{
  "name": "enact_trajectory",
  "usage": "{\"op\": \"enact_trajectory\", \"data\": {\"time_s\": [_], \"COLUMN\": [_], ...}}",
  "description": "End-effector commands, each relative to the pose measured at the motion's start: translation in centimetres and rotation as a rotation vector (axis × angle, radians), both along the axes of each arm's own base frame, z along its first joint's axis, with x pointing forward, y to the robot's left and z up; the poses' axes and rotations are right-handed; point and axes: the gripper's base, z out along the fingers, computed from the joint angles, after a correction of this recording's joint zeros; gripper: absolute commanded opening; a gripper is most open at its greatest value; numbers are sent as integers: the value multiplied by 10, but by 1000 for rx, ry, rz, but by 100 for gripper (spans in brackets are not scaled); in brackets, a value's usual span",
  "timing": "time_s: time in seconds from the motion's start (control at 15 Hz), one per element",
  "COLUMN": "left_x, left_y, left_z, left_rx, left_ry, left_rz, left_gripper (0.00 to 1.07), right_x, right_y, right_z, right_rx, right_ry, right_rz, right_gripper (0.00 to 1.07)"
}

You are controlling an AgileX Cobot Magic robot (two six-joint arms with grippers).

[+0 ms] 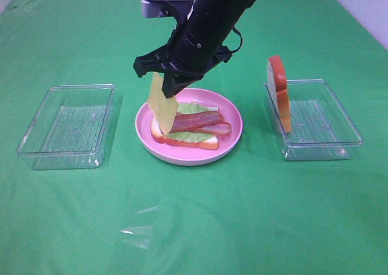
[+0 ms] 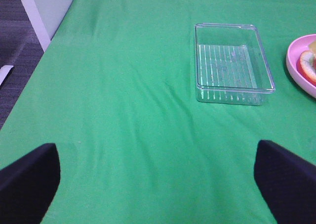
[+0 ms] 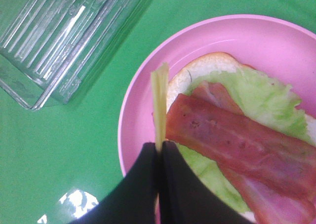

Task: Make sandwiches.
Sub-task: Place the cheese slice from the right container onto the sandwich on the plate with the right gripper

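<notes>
On the round pink plate lies the open sandwich: a bread slice, lettuce and two bacon strips. My right gripper hangs over the plate's left side, shut on the upper edge of a yellow cheese square that dangles on edge beside the bacon. In the right wrist view the cheese sticks out edge-on from the shut gripper, above the bread's end and the bacon. A second bread slice leans upright in the right tray. My left gripper is open and empty over bare cloth.
A clear empty tray stands left of the plate, also seen in the left wrist view as the tray. The clear right tray holds only the upright slice. Green cloth covers the table; its left edge shows in the left wrist view.
</notes>
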Motion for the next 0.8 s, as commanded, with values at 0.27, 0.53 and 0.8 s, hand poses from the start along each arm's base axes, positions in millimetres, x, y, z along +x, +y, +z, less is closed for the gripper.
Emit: {"op": "enact_trajectory", "data": {"time_s": [0.27, 0.53, 0.8], "left_x": [-2, -2, -2], "left_y": [-1, -1, -1], "left_z": [0, 0, 0], "left_rx": [1, 1, 1], "left_ry": [-28, -28, -28], "left_rz": [-3, -3, -3], "left_gripper": [101, 101, 101], "right_x": [4, 6, 12], "right_y": [-1, -1, -6], "right_z": [-6, -21, -41], "right_rx": [-25, -66, -155], "right_ry": [-33, -19, -21], "right_rz": [20, 26, 4], "right_gripper": [0, 0, 0]}}
